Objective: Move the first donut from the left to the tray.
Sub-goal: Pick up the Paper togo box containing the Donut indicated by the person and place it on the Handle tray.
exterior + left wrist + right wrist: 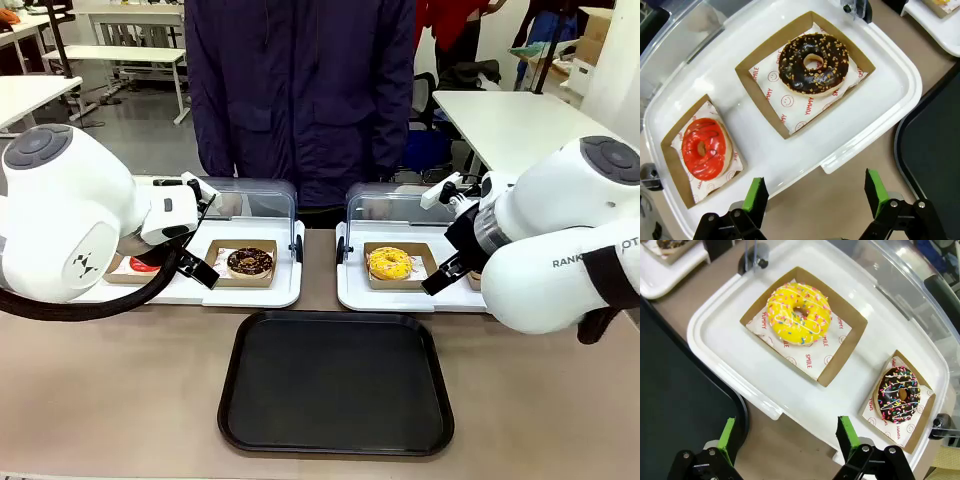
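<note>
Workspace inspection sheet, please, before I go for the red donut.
Surface: brown table carrying two white trays, clear lids raised.
Job's things: red donut in its cardboard holder on the left white tray; black tray in front, nearer the robot.
Clutter: chocolate donut, yellow donut, sprinkled chocolate donut.
Jaws: left jaws open at the near edge of the red donut's tray; right jaws open by the yellow donut's tray.
Cables: black cable looping under the left arm.
Surroundings: person at the far side; white tables behind.
</note>
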